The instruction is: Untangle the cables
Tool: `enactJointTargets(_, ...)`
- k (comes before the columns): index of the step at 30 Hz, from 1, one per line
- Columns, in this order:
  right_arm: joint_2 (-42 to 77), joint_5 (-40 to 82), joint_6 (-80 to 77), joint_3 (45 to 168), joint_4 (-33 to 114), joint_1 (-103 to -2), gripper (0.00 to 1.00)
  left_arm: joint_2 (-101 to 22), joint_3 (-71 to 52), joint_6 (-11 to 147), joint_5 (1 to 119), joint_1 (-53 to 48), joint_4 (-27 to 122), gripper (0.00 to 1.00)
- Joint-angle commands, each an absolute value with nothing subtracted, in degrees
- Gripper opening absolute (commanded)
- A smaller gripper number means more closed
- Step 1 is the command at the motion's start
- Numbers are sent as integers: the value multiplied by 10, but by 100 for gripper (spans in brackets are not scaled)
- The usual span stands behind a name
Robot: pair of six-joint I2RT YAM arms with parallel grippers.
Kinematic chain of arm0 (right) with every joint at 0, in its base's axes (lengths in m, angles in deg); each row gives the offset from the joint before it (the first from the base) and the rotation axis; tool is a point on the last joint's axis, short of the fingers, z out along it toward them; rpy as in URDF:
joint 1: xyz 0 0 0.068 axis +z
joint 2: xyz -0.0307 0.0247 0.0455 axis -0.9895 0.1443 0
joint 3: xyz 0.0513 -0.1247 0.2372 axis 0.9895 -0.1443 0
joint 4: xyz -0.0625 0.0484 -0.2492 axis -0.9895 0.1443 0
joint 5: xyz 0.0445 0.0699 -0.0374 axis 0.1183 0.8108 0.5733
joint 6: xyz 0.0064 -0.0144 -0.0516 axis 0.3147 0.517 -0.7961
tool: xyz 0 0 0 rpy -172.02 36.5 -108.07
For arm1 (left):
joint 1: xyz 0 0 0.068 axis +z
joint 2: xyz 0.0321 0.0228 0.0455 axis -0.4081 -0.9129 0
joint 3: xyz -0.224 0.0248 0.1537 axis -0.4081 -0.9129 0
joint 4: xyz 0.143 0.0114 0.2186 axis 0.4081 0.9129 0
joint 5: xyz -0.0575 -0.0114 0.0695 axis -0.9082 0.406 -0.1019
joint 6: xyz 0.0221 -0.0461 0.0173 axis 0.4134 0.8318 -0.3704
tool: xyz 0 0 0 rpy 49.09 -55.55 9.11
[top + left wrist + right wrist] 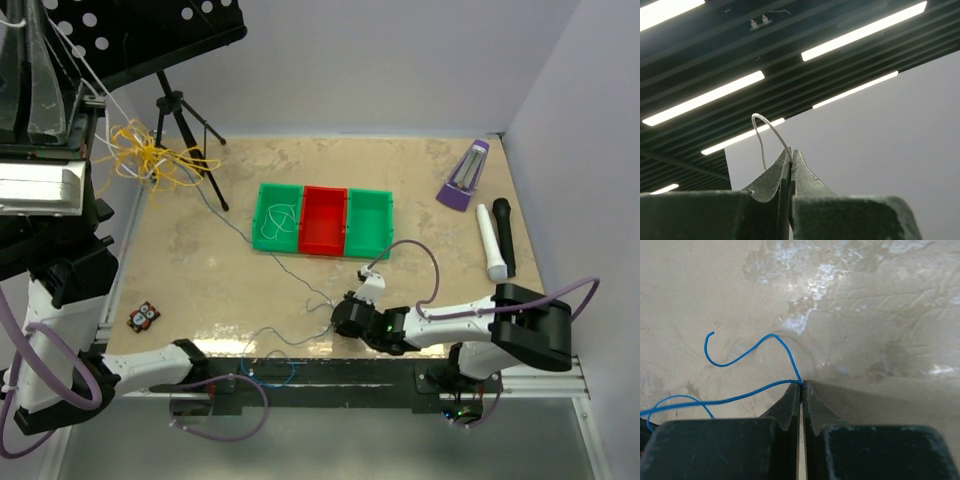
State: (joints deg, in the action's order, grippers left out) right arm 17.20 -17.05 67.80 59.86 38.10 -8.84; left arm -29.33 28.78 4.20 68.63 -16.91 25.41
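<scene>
Left gripper (791, 152): raised, wrist camera faced the ceiling lights, jaws pressed together on the white cable (771, 125), which arched out of the tips and dropped back down on the left side. Right gripper (801, 384): low over the table (300, 160) near its front edge, jaws clamped on the blue cable (775, 335) right at the tips. From the pinch one strand curled up and left, ending in a free hooked end on the tabletop; a second strand ran left and out of the wrist view. In the overhead view the blue cable (240, 232) trailed diagonally across the table from the far-left corner toward the right gripper (345, 318), with loose loops lying by the front edge between the two arm bases. The yellow-orange cable (145, 155) sat bunched in a tangle at the far-left corner, beside the legs of a tripod stand (175, 100); white strands rose from that tangle toward the upper left. A thin pale cord lay looped in the left green compartment of the three-part tray (323, 220); red middle and right green compartments held nothing visible. Whether that cord joined the gripped white cable could not be told.
</scene>
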Motion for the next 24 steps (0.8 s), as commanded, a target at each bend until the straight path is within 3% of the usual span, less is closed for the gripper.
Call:
enactJointTargets(1,105,-205,712,599,490,-85,0,-270,230,66,684,-170,259,0)
enactJointTargets(6,25,-258,694,649,558,-88,2,-236,164,123,599,-170,380,0)
enactJointTargets(8,9,-273,684,665,578,-95,9,-220,119,133,577,-170,397,0)
enactJointTargets(9,3,-274,676,671,584,-97,14,-214,105,145,577,-170,400,0)
enactJointTargets(12,-10,-263,651,674,588,-99,50,-204,70,155,584,-170,404,0)
enactJointTargets(15,-27,-249,643,676,605,-97,62,-194,46,154,587,-170,398,0)
enactJointTargets(19,-58,-251,638,682,632,-98,63,-193,35,145,600,-170,383,0)
enactJointTargets(24,-62,-209,563,659,528,-97,63,-195,36,128,611,-170,349,0)
